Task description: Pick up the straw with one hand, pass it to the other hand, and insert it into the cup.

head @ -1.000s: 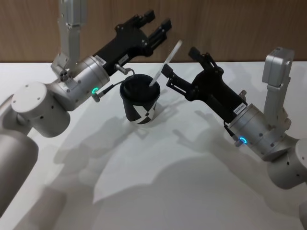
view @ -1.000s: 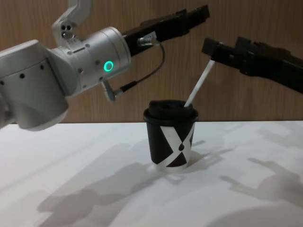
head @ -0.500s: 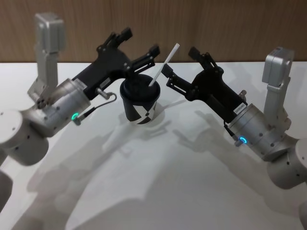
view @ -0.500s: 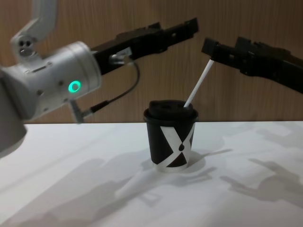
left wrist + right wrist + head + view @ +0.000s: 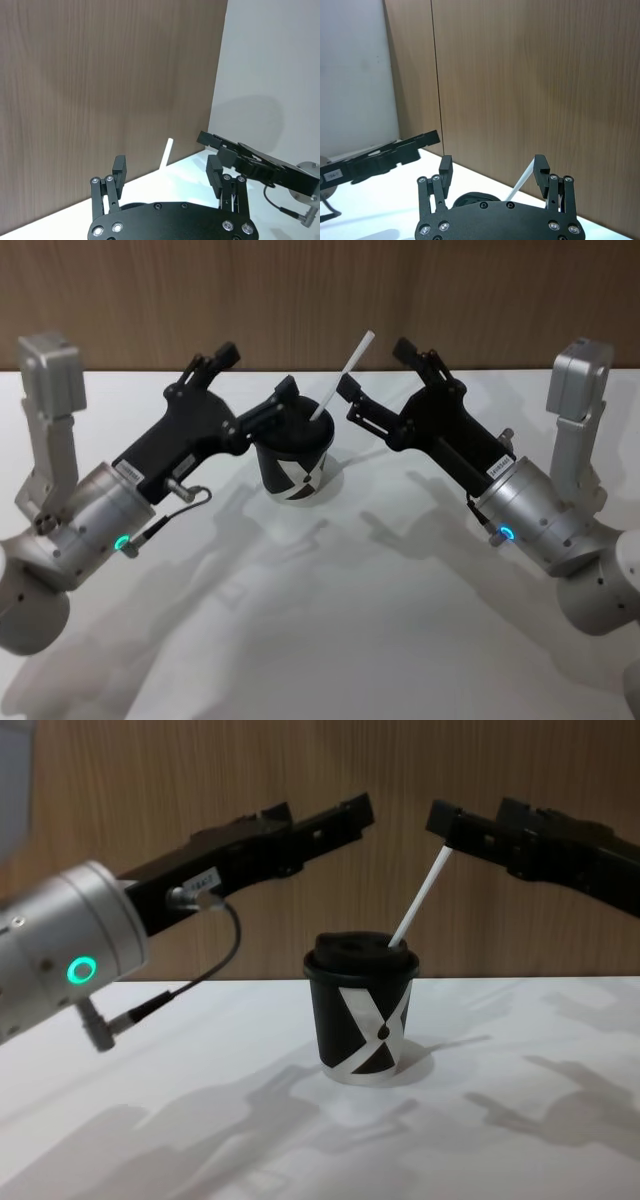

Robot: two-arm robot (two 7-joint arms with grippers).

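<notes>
Straw (image 5: pixel 342 374) in cup (image 5: pixel 294 457), end effectors flanking

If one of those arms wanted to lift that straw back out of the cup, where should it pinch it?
Probably the bare upper part of the straw, well above the cup lid. It leans toward the robot's right, so the open right pincer beside it could close across it and pull along that slant.

White straw (image 5: pixel 342 377) tilted, lower end in lidded black cup (image 5: pixel 292 452), upright on table.
</notes>
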